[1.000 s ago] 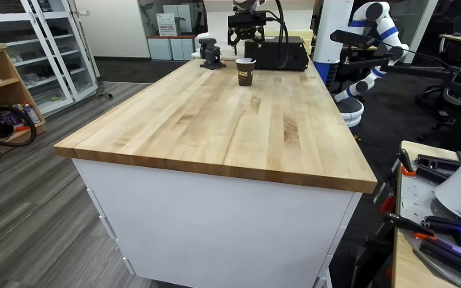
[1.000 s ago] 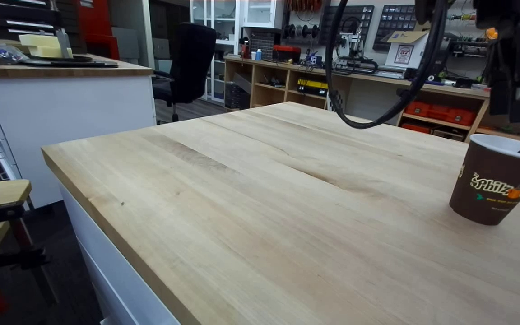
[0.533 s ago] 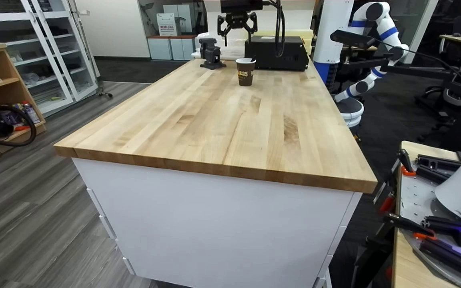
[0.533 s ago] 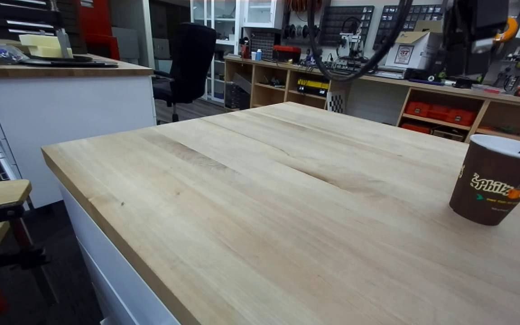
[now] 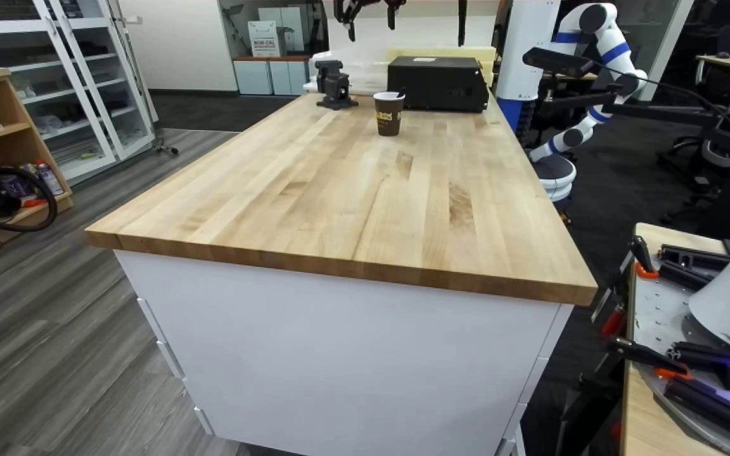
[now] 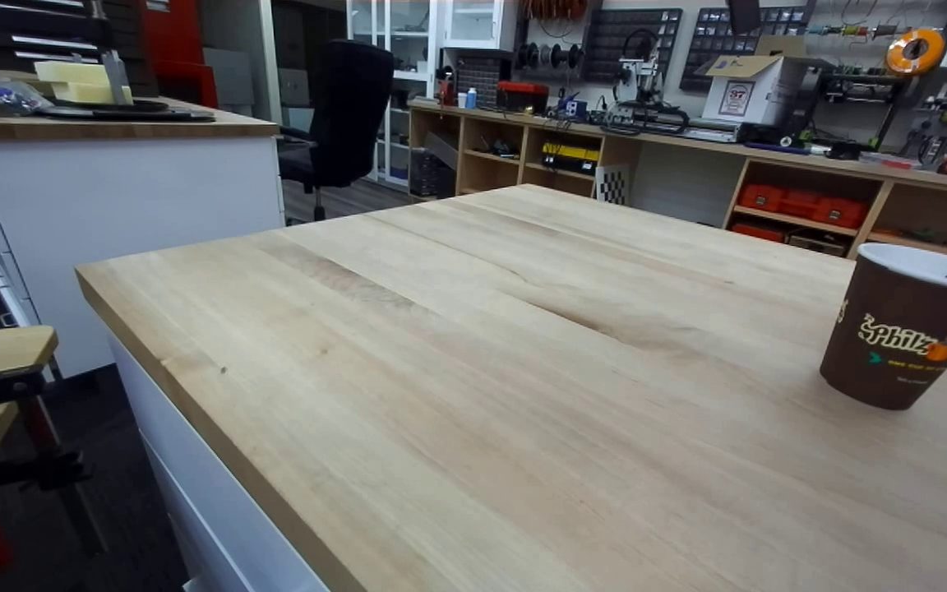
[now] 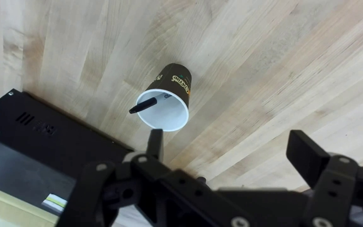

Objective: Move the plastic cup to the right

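The plastic cup [image 5: 388,115] is dark brown with yellowish lettering and a white rim. It stands upright on the wooden table [image 5: 339,202]. It also shows at the right edge of an exterior view [image 6: 901,333] and, seen from above, in the wrist view [image 7: 175,78]. A black-capped pen [image 7: 143,105] leans in the cup and sticks out over its rim. My gripper [image 5: 371,30] is high above the table, over the cup's far side, at the top of the other exterior view. In the wrist view my gripper [image 7: 227,134] has its fingers wide apart with nothing between them.
A large black box [image 5: 438,85] stands behind the cup at the table's far end; it also shows in the wrist view [image 7: 49,135]. A small squat dark item [image 5: 334,85] stands at the far left. The table's near edge [image 5: 339,261] faces an exterior camera.
My gripper has risen and shifted slightly left in an exterior view. The arm and its hanging cable have almost left the top of an exterior view. The cup has not moved.
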Action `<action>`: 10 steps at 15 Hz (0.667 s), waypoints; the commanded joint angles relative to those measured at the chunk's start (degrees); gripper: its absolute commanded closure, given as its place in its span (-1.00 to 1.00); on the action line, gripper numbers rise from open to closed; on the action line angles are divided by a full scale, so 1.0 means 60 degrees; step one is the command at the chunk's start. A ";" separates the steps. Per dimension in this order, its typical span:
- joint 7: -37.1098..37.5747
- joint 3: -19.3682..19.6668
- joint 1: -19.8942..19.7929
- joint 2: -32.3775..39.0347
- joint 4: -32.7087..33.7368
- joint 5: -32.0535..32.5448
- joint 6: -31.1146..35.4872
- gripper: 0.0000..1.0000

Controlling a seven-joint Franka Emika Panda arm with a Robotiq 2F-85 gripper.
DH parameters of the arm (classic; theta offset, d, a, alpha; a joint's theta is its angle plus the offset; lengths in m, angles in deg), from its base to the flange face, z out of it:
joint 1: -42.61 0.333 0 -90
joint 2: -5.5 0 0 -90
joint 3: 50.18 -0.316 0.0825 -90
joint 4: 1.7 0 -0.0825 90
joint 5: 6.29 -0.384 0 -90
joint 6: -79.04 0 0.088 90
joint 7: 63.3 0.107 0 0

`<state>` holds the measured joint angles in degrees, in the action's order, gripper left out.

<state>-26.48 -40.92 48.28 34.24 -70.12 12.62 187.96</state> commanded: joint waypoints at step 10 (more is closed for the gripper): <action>-0.1775 -0.1201 0.0164 -0.3098 -0.3947 0.0172 0.1835 -1.00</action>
<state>-37.18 -47.34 49.98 15.54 -94.08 13.53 199.20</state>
